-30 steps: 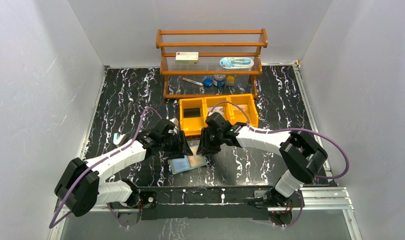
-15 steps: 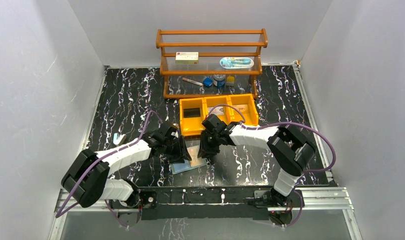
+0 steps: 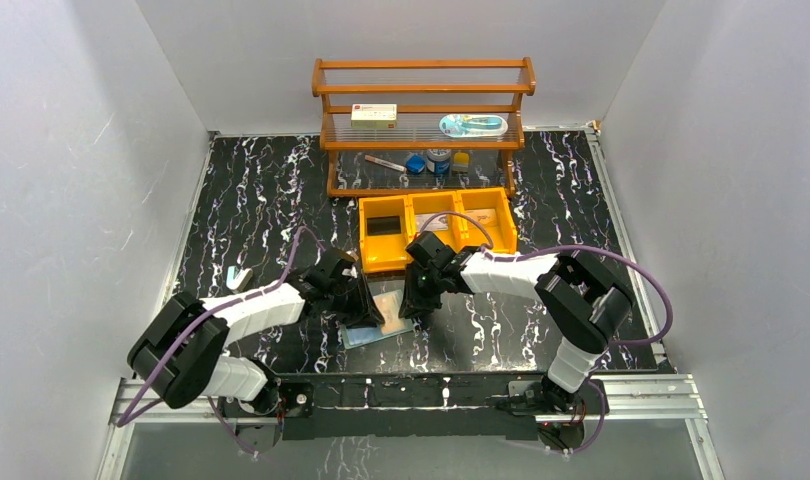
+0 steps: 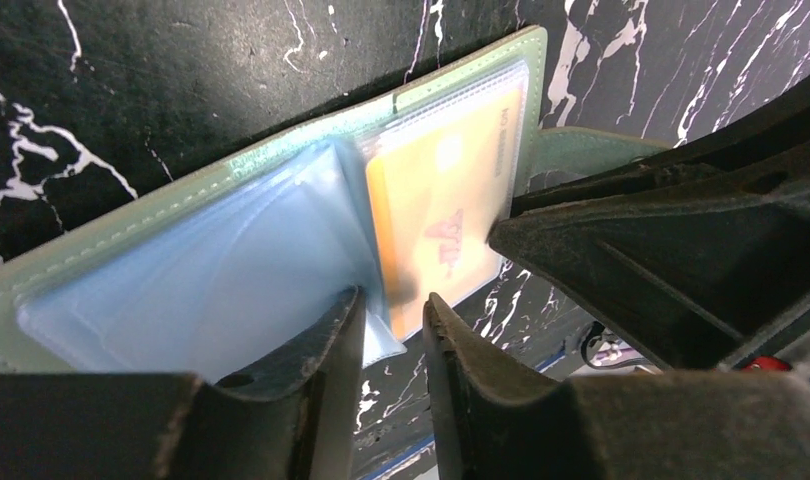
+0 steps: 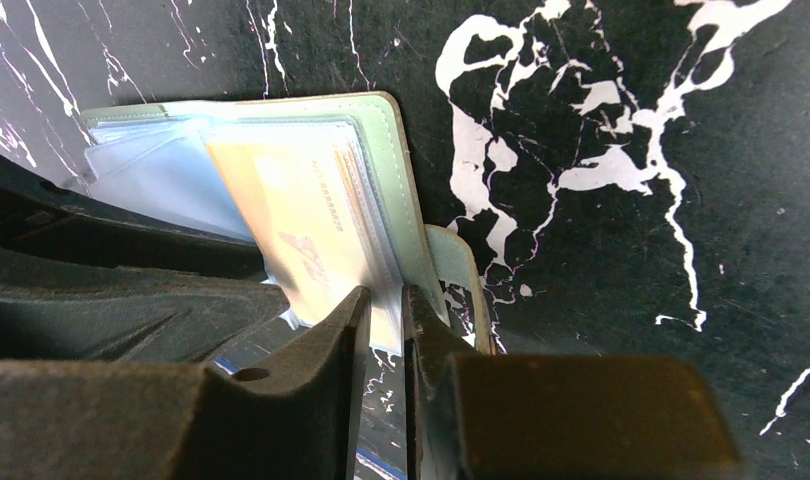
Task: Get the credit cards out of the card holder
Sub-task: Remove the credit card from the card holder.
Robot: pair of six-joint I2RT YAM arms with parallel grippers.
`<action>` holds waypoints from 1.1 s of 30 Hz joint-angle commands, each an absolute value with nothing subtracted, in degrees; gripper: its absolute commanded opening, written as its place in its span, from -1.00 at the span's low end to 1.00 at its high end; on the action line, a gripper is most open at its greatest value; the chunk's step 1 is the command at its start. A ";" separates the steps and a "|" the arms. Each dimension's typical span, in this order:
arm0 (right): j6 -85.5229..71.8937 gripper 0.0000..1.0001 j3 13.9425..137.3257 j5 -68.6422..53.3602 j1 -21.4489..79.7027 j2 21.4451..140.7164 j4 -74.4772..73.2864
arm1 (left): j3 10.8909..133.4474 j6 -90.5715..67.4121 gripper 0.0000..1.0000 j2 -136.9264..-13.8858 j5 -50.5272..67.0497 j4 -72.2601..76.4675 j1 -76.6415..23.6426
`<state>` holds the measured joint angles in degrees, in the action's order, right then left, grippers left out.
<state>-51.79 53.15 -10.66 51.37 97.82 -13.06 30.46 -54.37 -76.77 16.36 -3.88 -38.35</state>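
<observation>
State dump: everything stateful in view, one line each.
card holder: open flat on the table, clear sleeves exposed.
orange card: inside a sleeve, not pulled out.
snap tab: undone, lying on the table.
left gripper: narrow gap, sleeve edge in it; grip unclear.
right gripper: narrow gap at the sleeves' edge beside the tab; grip unclear.

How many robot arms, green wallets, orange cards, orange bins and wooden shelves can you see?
Robot arms: 2 (left arm, right arm)
Green card holder: 1
Orange card showing in it: 1
Orange bin: 1
Wooden shelf: 1
Total: 6
</observation>
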 commanded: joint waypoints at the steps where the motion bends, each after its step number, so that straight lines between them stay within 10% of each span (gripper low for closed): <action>1: -51.94 -0.48 51.72 -10.70 52.00 98.34 -14.06 | 29.87 -55.40 -0.54 -79.38 14.76 -4.91 -38.33; 12: -51.94 -0.46 52.30 -11.13 51.97 97.20 -13.38 | 33.38 -51.94 -0.88 -78.71 8.82 -15.98 -38.32; 19: -52.03 -0.46 53.21 -11.29 52.03 97.66 -13.54 | 36.69 -51.93 -0.02 -70.94 5.21 -21.13 -38.32; 33: -52.17 -0.43 53.31 -11.25 52.01 97.55 -13.43 | 36.76 -51.38 -0.13 -74.79 12.57 -10.03 -38.32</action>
